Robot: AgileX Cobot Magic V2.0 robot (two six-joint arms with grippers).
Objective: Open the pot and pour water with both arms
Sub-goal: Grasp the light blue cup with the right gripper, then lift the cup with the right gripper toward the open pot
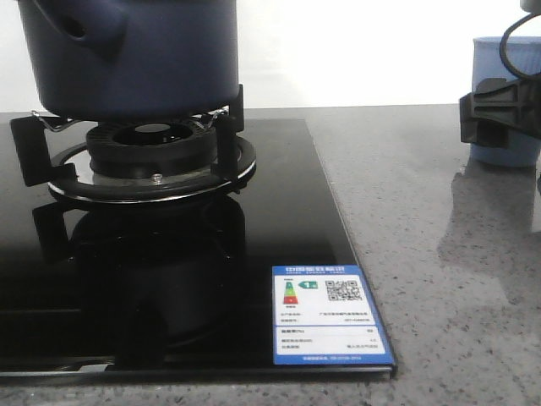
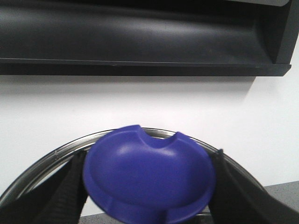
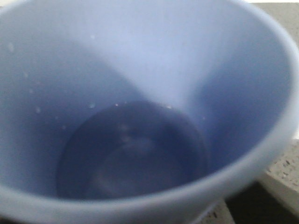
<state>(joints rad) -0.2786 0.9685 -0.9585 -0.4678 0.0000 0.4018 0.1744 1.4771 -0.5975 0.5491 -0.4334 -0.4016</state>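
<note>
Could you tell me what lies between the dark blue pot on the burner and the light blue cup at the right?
In the front view, between the pot and the cup lies only black stovetop and then bare grey countertop, apart from the right gripper at the cup.

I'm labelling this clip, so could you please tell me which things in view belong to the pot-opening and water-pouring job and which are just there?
Job:
- pot on the burner
- blue knob between the left gripper fingers, probably the lid's
- light blue cup at the right gripper

Just there:
- stove
- energy label
- counter
</note>
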